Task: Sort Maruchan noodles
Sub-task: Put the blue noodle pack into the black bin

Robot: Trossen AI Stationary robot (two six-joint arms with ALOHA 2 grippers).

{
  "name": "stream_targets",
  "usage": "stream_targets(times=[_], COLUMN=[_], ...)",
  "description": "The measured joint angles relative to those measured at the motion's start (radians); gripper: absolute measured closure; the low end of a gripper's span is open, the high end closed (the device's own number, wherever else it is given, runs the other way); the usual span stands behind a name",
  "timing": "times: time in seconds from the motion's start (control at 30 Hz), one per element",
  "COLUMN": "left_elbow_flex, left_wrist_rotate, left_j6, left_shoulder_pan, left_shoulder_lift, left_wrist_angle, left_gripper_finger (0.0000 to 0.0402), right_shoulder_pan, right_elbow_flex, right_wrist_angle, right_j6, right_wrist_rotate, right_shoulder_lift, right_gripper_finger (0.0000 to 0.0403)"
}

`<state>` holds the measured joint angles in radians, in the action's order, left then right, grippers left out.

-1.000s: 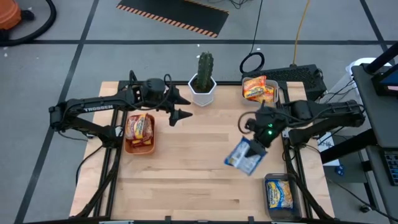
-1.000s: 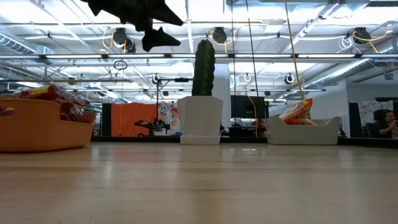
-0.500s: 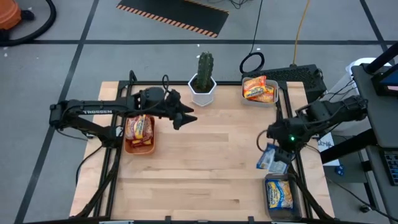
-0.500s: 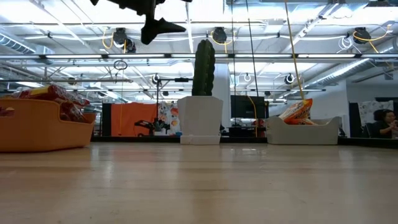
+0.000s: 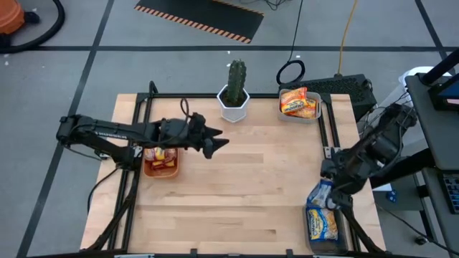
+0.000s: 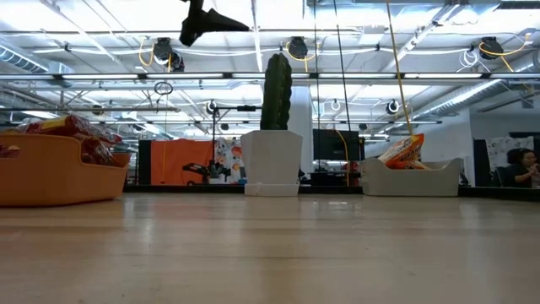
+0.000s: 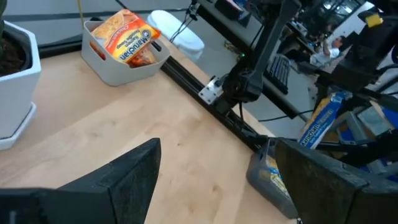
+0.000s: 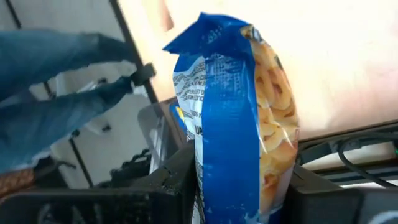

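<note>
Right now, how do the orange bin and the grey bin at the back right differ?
The orange bin sits at the table's left edge, partly under the left arm; the grey bin sits at the back right corner, clear of both arms. The orange bin holds red-orange packets lying flat; the grey bin's orange-yellow packet leans tilted above its rim. Both hold Maruchan noodles.

Bright overhead lighting, soft shadows, backlit ceiling glare

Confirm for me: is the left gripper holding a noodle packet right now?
No, the left gripper hangs open and empty above the table; only the right gripper grips a blue packet.
</note>
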<state>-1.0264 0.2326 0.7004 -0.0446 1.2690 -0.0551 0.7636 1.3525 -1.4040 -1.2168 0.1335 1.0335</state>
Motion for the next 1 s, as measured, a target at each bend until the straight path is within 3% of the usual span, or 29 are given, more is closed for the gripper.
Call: stream_targets(times=[0.33,0.8,1.0], left_elbow_flex=[0.000,0.000,0.000], left_wrist_rotate=[0.133,0.137,0.137], left_j6=[0.043,0.066,0.063], left_shoulder_pan=[-0.099,-0.115,-0.127], left_shoulder_lift=[0.000,0.000,0.001], left_wrist_angle=[-0.001,-0.029,-0.036], left_gripper_finger=[0.0085,0.0085,0.0085], right_shoulder_pan=[0.198,0.368,0.404], right_elbow_flex=[0.000,-0.006,-0.076], right_wrist_angle=[0.017,-0.031,-0.020], right_j6=[-0.134,-0.207,-0.210], right_wrist_rotate=[-0.039,-0.156,-0.183], right_shoulder_lift=[0.078,0.201,0.238], right_gripper_finger=[0.0291,0.0291,0.0291])
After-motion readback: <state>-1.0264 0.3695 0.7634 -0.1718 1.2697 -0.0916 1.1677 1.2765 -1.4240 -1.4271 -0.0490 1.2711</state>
